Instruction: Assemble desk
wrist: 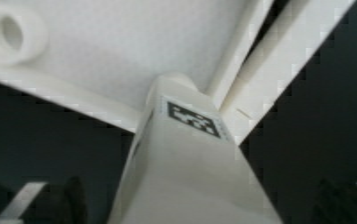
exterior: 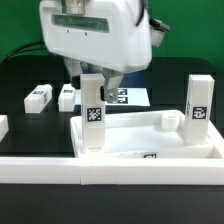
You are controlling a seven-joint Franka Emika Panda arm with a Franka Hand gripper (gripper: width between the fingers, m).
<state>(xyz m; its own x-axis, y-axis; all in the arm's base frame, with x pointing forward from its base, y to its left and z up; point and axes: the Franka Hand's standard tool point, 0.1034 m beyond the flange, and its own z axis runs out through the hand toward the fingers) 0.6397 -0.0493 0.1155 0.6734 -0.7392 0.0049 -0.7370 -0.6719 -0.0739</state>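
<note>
The white tray-like tabletop (exterior: 150,138) lies upside down with its raised rim up. One white square leg (exterior: 92,108) with a tag stands upright in its corner at the exterior view's left. A second leg (exterior: 198,102) stands in the corner at the right. My gripper (exterior: 92,78) hangs over the left leg, with a finger on each side of its top. In the wrist view the leg (wrist: 193,165) runs between my dark fingers (wrist: 50,200), with a dark gap on each side, so the jaws stand open. The tabletop (wrist: 104,70) and a round socket (wrist: 11,35) show behind.
Two loose white legs (exterior: 38,96) (exterior: 67,96) lie on the black table at the exterior view's left. The marker board (exterior: 127,96) lies behind the tabletop. A long white border rail (exterior: 110,172) runs along the front, touching the tabletop.
</note>
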